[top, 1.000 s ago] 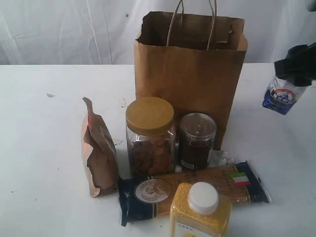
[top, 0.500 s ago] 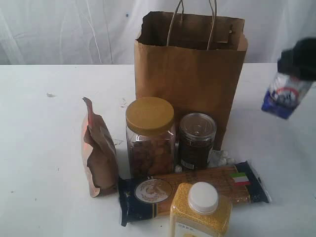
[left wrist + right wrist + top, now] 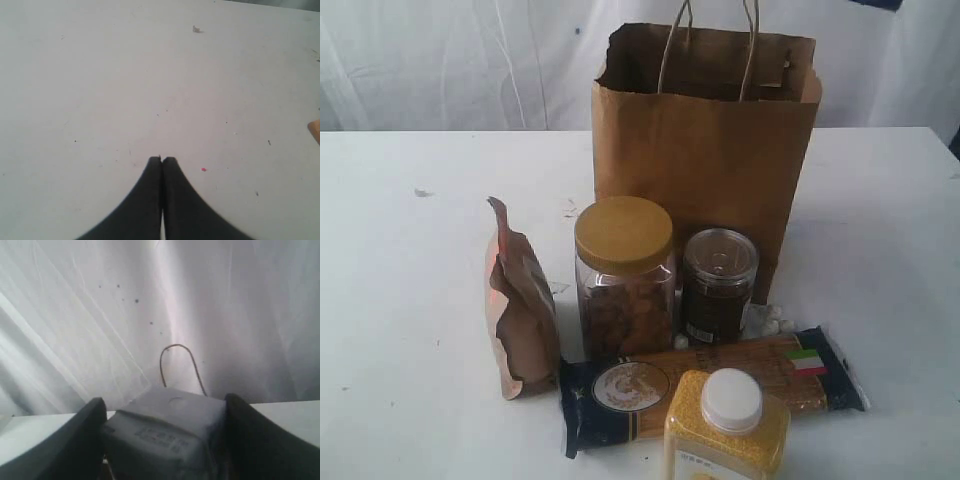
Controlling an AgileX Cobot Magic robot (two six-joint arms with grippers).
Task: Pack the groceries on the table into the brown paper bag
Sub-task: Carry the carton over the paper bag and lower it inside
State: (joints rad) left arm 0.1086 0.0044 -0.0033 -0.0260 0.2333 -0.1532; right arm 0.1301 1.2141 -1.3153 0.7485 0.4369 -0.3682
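Note:
The brown paper bag (image 3: 705, 150) stands open at the back of the table (image 3: 410, 300). In front of it are a gold-lidded clear jar (image 3: 623, 275), a smaller dark jar (image 3: 718, 285), a coppery pouch (image 3: 520, 300), a long spaghetti pack (image 3: 710, 380) and a white-capped yellow bottle (image 3: 727, 425). My right gripper (image 3: 165, 400) is shut on the small carton (image 3: 165, 430), held high; a bag cord handle (image 3: 177, 360) shows beyond it. In the exterior view only a dark blue sliver (image 3: 875, 3) shows at the top edge. My left gripper (image 3: 162, 159) is shut and empty over bare tabletop (image 3: 100, 75).
Tiny white pellets (image 3: 770, 320) lie by the dark jar. A white cloth backdrop (image 3: 440, 60) hangs behind the table. A dark bit of the right arm (image 3: 955, 145) shows at the exterior view's right edge.
My right gripper has risen with the carton from beside the bag's right side, up and out of the exterior view's top. The groceries on the table have not moved.

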